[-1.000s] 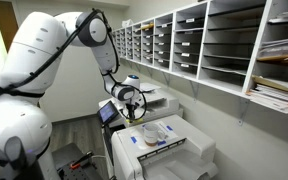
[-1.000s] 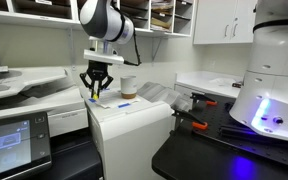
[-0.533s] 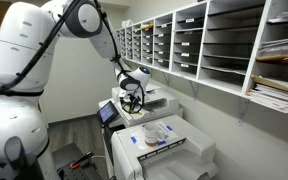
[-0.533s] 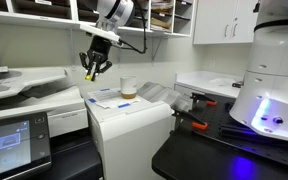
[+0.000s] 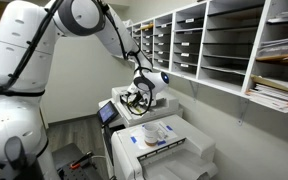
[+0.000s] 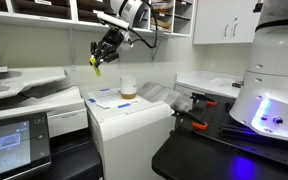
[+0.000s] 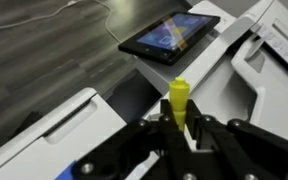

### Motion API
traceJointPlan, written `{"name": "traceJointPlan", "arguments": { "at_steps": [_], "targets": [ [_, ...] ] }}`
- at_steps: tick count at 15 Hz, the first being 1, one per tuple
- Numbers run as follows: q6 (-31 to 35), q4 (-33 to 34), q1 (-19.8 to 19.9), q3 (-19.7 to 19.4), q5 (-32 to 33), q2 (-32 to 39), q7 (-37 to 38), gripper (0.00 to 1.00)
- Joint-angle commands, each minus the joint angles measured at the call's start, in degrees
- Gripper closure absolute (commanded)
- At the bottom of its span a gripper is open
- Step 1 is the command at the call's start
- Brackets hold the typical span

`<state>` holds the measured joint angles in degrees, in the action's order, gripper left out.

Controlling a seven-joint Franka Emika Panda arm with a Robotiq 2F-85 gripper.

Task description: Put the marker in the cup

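Note:
My gripper (image 7: 177, 125) is shut on the yellow marker (image 7: 178, 100), whose tip sticks out past the fingers in the wrist view. In both exterior views the gripper (image 6: 101, 60) (image 5: 136, 97) hangs in the air above and to the side of the white machine top (image 6: 134, 108). The marker shows as a small yellow end (image 6: 95, 62) below the fingers. The whitish cup (image 6: 128, 88) stands on the machine top, lower than the gripper and apart from it. It also shows in an exterior view (image 5: 154, 131) near blue tape patches.
A touchscreen panel (image 7: 169, 38) lies below the gripper beside a white printer (image 7: 274, 60). Mail shelves (image 5: 224, 45) line the wall. A paper sheet with blue tape (image 6: 109, 98) lies on the machine top. The robot base (image 6: 274, 90) stands on a dark bench.
The gripper has risen from the machine top with the marker in it, almost straight up, tilting as it went.

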<state>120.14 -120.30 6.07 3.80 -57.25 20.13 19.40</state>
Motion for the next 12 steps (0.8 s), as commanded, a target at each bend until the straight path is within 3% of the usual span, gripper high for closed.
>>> {"name": "traceJointPlan", "arguments": {
  "at_steps": [1, 6, 12],
  "targets": [
    [-10.4, 2.2, 1.5, -3.3, -5.4, 1.0, 0.3, 0.95],
    [-13.0, 2.8, 1.4, -8.4, -6.7, 1.8, 5.7, 0.95],
    [-13.6, 3.6, 2.6, -11.5, -9.3, 2.8, 8.8, 0.95]
  ]
}}
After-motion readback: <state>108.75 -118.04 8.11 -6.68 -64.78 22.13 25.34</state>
